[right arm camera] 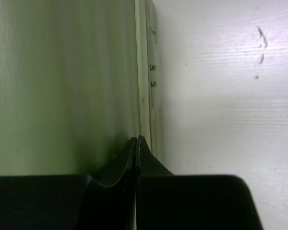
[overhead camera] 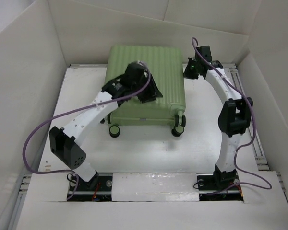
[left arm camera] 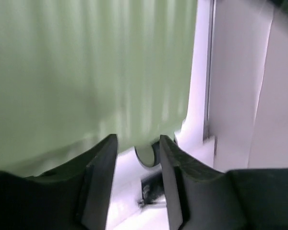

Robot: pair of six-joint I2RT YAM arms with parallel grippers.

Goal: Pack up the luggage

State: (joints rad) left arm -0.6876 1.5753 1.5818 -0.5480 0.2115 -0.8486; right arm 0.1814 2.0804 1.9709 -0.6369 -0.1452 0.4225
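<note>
Lying flat and shut on the white table (overhead camera: 149,153), the large pale green ribbed hard-shell suitcase (overhead camera: 168,67) has its small black-and-green wheels (overhead camera: 178,128) toward the arm bases, so its long axis prob. runs near-to-far. Left gripper (left arm camera: 137,141) hovers over the shell's middle, fingers slightly spread w/ nothing between. Right gripper (right arm camera: 136,141), fingers pressed together, sits at the case's right edge by the seam, near the far corner, so it's nearer the opening line. Room is tight: plain white walls (overhead camera: 29,72) on three sides.

Closed green luggage (overhead camera: 170,81) on white table (overhead camera: 149,148)
</note>
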